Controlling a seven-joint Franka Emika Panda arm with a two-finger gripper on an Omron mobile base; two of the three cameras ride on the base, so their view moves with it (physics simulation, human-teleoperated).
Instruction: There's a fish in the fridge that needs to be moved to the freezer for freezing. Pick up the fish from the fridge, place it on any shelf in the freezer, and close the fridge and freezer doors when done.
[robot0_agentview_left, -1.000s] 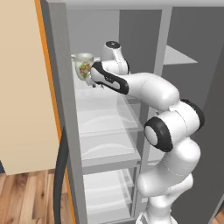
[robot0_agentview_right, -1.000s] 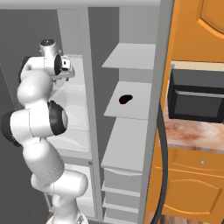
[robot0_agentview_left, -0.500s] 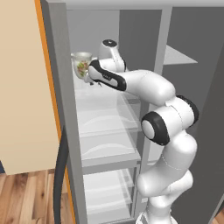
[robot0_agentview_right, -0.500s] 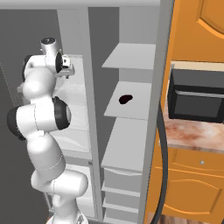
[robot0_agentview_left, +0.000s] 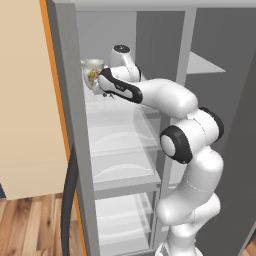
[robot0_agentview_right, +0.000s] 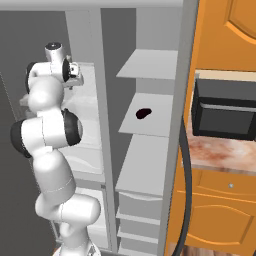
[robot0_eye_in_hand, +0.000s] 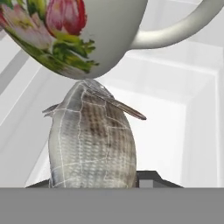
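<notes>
— Two doors stand open nearest you: the fridge door (robot0_agentview_left: 62, 75) on the left with its dark handle (robot0_agentview_left: 70, 200), and the freezer door (robot0_agentview_right: 186, 75) on the right. Where are the jaws?

— Up in the fridge (robot0_agentview_left: 120, 150), the wide left compartment, over its upper glass shelf (robot0_agentview_left: 117, 107). Look at your hand view: the fish (robot0_eye_in_hand: 89, 140), grey and scaly, fills the space between the two fingertips (robot0_eye_in_hand: 148, 177), with its narrow end pointing away from the camera.

— Do they have hold of it?

— You cannot tell. The tips stand spread to either side of its body, but the fish itself hides whether they touch it.

— And past the fish?

— The floral mug (robot0_agentview_left: 92, 75) is just behind it, at the far left of that shelf. In your hand view its bowl meets the fish's far end.

— What about the other compartment?

— The freezer (robot0_agentview_right: 150, 165) is on your right. A small dark object (robot0_agentview_right: 143, 113) lies on its second solid shelf (robot0_agentview_right: 157, 125); it is too small for you to make out. Farther right is a black oven (robot0_agentview_right: 225, 110) above a kitchen counter (robot0_agentview_right: 220, 152).
</notes>
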